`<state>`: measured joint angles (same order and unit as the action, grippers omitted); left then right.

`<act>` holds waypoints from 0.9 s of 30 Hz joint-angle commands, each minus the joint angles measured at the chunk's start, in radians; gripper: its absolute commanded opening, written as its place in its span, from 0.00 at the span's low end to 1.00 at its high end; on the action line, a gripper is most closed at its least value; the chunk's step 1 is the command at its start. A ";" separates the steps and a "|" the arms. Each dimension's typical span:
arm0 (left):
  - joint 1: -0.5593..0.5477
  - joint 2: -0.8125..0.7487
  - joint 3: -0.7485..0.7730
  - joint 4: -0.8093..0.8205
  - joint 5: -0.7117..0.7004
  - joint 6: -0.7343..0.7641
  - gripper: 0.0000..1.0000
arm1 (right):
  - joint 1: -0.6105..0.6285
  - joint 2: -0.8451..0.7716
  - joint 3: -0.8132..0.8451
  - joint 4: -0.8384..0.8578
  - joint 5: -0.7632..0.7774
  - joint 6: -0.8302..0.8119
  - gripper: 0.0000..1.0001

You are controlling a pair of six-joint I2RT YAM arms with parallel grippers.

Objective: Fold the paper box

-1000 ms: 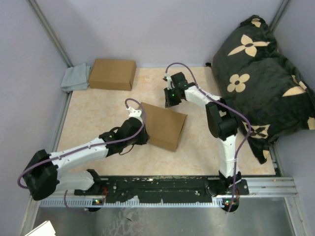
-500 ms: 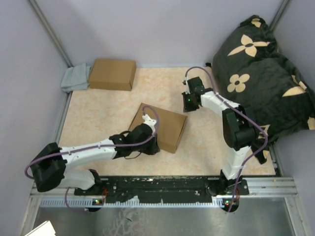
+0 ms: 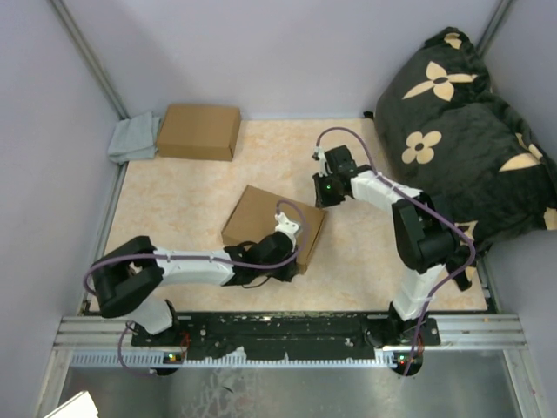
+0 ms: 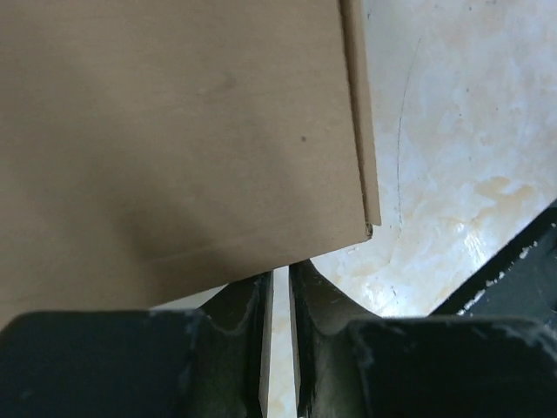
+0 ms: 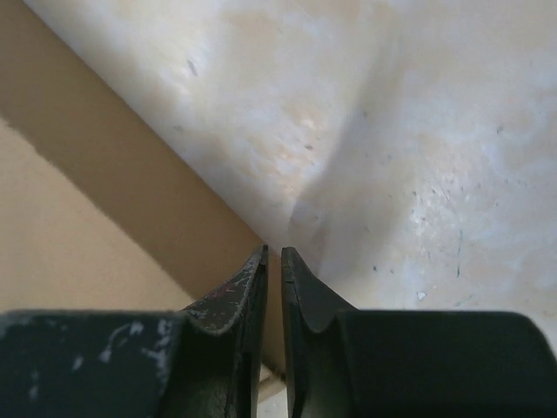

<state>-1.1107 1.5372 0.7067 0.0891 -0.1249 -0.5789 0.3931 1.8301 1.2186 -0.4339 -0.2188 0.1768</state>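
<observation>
Supporting surface: table [image 3: 174,209], pale marbled top, both arms bolted at its near edge.
Cushion: black with tan flower print [image 3: 461,131], piled against the right side, well apart from the work.
Paper box [image 3: 265,218]: plain brown, mid-table between the arms, turned askew. It reads as a closed block, top panel down and one side wall showing on the right. A narrow flap edge stands slightly apart along the right side, but folding appears essentially done. Judged remaining: a last press or tuck, if any, which cannot be confirmed.
Carton [image 3: 198,131]: brown, smooth, at the far left of the table, untouched.
Cloth [image 3: 132,139]: grey, crumpled, just beside the carton's left end.
Left gripper [image 4: 279,272]: fingers drawn almost together, nothing between them, tips at the box's near right corner.
Right gripper [image 5: 272,254]: fingers likewise nearly together and empty, tips low beside the box's far right wall; contact cannot be told.
</observation>
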 commanded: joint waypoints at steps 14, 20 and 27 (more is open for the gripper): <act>-0.010 0.197 0.209 0.116 -0.378 0.031 0.18 | 0.134 -0.009 0.047 -0.035 0.007 -0.009 0.14; -0.016 0.162 0.223 0.102 -0.315 0.056 0.22 | 0.135 -0.042 0.054 -0.016 0.091 0.013 0.19; -0.035 0.113 0.258 0.058 -0.300 0.075 0.38 | 0.128 -0.128 0.101 -0.049 0.199 0.019 0.25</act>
<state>-1.1393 1.7138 0.9131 0.1333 -0.4000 -0.5323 0.5152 1.7851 1.2793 -0.3771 -0.1158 0.1856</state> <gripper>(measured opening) 0.298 0.212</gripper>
